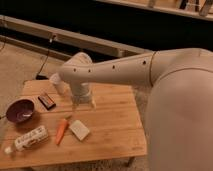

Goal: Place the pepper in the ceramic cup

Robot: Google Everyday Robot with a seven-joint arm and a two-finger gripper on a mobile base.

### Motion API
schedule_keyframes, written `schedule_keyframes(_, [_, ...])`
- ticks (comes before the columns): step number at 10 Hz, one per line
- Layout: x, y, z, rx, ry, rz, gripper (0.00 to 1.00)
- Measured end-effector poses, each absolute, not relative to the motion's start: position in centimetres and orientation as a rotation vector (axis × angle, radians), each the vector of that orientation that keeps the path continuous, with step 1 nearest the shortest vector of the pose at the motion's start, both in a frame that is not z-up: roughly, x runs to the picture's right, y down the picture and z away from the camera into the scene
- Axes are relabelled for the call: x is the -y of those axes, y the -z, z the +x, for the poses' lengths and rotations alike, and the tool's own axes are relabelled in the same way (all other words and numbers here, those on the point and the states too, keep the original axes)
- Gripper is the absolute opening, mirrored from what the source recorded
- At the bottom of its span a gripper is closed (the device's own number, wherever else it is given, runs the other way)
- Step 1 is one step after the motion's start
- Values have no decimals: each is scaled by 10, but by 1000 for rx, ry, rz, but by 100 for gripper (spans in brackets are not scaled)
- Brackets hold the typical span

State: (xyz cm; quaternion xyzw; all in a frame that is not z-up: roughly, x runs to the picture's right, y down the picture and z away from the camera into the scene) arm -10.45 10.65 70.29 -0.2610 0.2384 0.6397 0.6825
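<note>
While lying flat on the wooden table [115, 127], easy to pick out as the pepper [61, 130]: slim, orange, tapered like a carrot, with a small greenish end turned toward the table's back edge. Found on the table's left half, nearer to the front edge than to the back edge, a little slanted. Not held by anything.

Seen from the one camera view, further on the same table:
- White block [79, 129], flat and rectangular, just beside the pepper toward the table's middle; whether touching or not, cannot tell.
- White bottle [27, 138], lying on its side near the front-left corner.
- Purple bowl [20, 111], wide and dark, close to the left edge.
- Dark flat object [47, 101], between the left edge and the table's middle.
- Ceramic cup [54, 81], small and whitish, near the back-left corner, partly hidden behind the arm [110, 70].

Gripper [83, 103] pointing down over the table's back half, about midway between left and right, well apart from the pepper. Wide or narrow: cannot tell.

Right half of the table: plain wood up to the front and right edges, with room for moving. Left half crowded, with objects close to the left and front edges. Large white robot body [185, 115] close beside the table's right edge.
</note>
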Motion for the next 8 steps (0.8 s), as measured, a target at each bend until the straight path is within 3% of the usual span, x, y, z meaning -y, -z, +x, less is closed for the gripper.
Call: schedule_keyframes(8, [-166,-721,-217,-491,-1375,-501,65])
